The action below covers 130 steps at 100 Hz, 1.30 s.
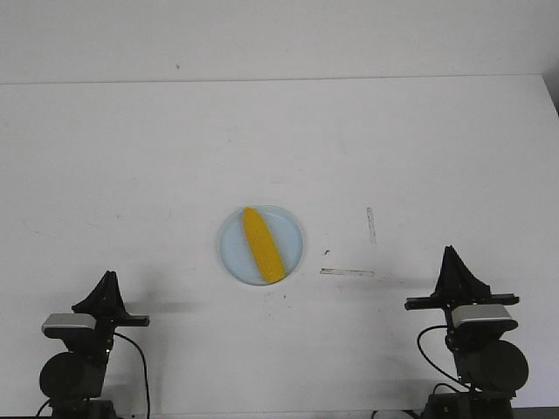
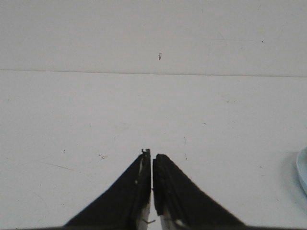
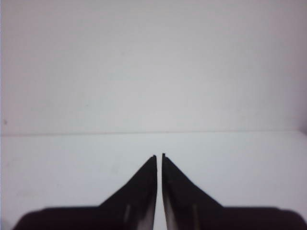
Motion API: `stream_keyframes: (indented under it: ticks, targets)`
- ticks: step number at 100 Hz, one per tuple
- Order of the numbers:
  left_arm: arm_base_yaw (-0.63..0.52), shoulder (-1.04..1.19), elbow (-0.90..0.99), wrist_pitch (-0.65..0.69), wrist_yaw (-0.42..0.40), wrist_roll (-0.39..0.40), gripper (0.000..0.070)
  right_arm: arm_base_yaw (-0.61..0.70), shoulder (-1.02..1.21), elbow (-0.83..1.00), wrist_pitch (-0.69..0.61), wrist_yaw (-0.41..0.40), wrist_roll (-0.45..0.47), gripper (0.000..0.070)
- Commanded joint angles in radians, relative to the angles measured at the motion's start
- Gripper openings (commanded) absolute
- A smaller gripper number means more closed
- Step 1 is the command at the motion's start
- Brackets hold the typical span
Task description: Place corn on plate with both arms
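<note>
The yellow-orange corn [image 1: 262,244] lies on the pale blue plate [image 1: 233,254] at the middle of the white table, its pointed end toward the far left. My left gripper [image 1: 106,284] is shut and empty at the near left, well apart from the plate. In the left wrist view the gripper [image 2: 151,153] points over bare table, and a sliver of the plate's rim [image 2: 302,168] shows at the edge. My right gripper [image 1: 451,255] is shut and empty at the near right. In the right wrist view the gripper [image 3: 159,155] shows only table and wall.
Two strips of tape [image 1: 347,272] [image 1: 371,224] lie on the table between the plate and the right arm. The table's far edge meets a white wall [image 1: 279,39].
</note>
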State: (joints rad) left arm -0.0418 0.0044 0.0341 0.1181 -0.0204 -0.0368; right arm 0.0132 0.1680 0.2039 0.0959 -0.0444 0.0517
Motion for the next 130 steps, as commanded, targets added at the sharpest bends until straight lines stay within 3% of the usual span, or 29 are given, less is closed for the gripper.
stream_keyframes:
  ticks: [1,30,52,130]
  targets:
    - [0.000,-0.001,-0.021,0.011,0.002,-0.002,0.0001,0.002,-0.021,-0.050,0.072,-0.016,-0.005,0.0015]
    - [0.000,-0.001,-0.021,0.011,0.002,-0.002,0.0001,0.002,-0.134,-0.192,0.076,-0.007,0.001,0.0015]
    - [0.000,-0.001,-0.021,0.011,0.002,-0.002,0.0001,0.002,-0.167,-0.192,-0.043,0.004,0.000,0.0015]
    - [0.000,-0.001,-0.021,0.011,0.002,-0.002,0.0001,0.002,-0.167,-0.191,-0.026,-0.001,0.000,0.0015]
